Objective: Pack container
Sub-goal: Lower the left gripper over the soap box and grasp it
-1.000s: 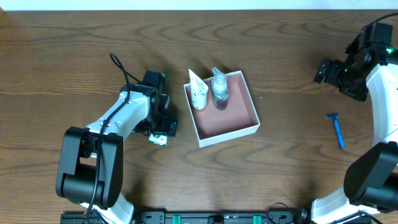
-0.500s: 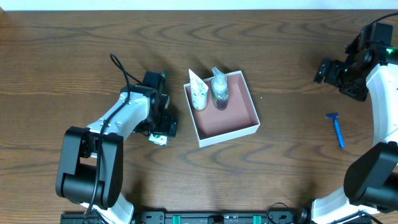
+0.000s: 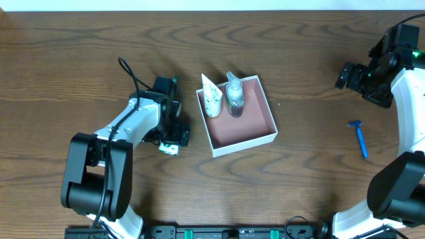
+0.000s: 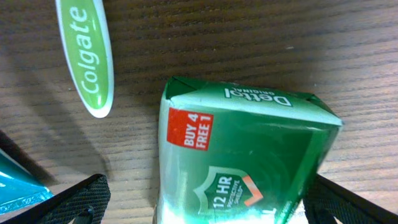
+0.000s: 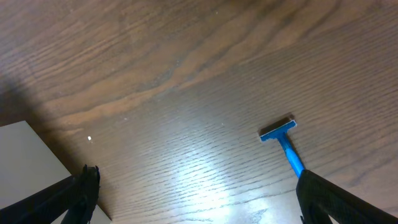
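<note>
Green soap carton: lies on the worktop at the left, between the fingertips of the left jaws. It sits skewed to their closing line. If you close now, expect one corner to be caught first, so that the carton swivels or slips out.
Cardboard walls: judged soft. Too hard a squeeze may dent the carton; too light a squeeze may drop it on the way over.
Colgate-marked item: lies just beside the carton and apart from it. A swivelling carton or a descending fingertip may knock it aside.
Left jaws: spread wide and pinching nothing. Whether a fingertip touches the carton cannot be told.
Container: sits mid-worktop, to the right of the left arm. The pinkish floor on its right and near sides is bare.
White tube and clear bottle: occupy the far left part of the container. If you release the carton over that side, it may land on them or shift them. Aim for the bare floor.
Thin container walls: a carton carried low may strike the rim and push the container along the worktop.
Blue razor: lies on the worktop at the right, outside the container and well apart from it. It is flat and slim, so fingertips may scrape the worktop or pinch the handle off-centre, letting it pivot.
Right jaws: spread, holding nothing, well apart from the razor.
</note>
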Robot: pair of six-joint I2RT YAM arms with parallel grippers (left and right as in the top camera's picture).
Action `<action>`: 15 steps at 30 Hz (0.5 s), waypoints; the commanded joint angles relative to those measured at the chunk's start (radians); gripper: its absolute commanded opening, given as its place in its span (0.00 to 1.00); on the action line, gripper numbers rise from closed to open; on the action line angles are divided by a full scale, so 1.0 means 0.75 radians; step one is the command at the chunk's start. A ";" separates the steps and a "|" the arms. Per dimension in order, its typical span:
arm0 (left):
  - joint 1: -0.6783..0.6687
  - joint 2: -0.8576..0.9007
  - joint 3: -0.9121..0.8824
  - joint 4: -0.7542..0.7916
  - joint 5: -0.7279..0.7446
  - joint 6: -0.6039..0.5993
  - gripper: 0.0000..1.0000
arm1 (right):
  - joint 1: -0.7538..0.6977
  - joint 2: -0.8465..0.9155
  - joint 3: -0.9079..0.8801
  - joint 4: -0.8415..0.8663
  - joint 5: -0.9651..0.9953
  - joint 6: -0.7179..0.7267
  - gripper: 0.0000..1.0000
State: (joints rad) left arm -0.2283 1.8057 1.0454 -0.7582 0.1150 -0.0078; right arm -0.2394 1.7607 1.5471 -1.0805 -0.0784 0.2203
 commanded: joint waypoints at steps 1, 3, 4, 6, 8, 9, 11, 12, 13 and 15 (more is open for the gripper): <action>-0.001 0.025 -0.012 -0.003 -0.021 -0.021 0.99 | -0.011 0.007 -0.005 -0.001 -0.005 0.015 0.99; -0.001 0.025 -0.012 0.004 -0.021 -0.021 0.99 | -0.011 0.007 -0.005 -0.001 -0.005 0.015 0.99; -0.001 0.025 -0.012 0.007 -0.021 -0.021 0.99 | -0.011 0.007 -0.005 -0.001 -0.005 0.015 0.99; -0.001 0.025 -0.012 0.012 -0.021 -0.021 0.99 | -0.011 0.007 -0.005 -0.001 -0.005 0.015 0.99; -0.001 0.026 -0.013 0.017 -0.021 -0.021 0.99 | -0.011 0.007 -0.005 -0.001 -0.005 0.015 0.99; -0.001 0.027 -0.013 0.018 -0.021 -0.021 1.00 | -0.011 0.007 -0.005 -0.001 -0.005 0.015 0.99; -0.001 0.030 -0.013 0.018 -0.021 -0.021 0.98 | -0.011 0.007 -0.005 -0.001 -0.005 0.015 0.99; -0.001 0.033 -0.013 0.017 -0.021 -0.021 0.97 | -0.011 0.007 -0.005 -0.001 -0.005 0.015 0.99; -0.001 0.036 -0.013 0.017 -0.021 -0.021 0.96 | -0.011 0.007 -0.005 -0.001 -0.005 0.015 0.99; -0.001 0.045 -0.013 0.017 -0.021 -0.021 0.95 | -0.011 0.007 -0.005 -0.001 -0.005 0.015 0.99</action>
State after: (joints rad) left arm -0.2283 1.8153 1.0435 -0.7460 0.1143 -0.0120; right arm -0.2394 1.7607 1.5471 -1.0805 -0.0788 0.2203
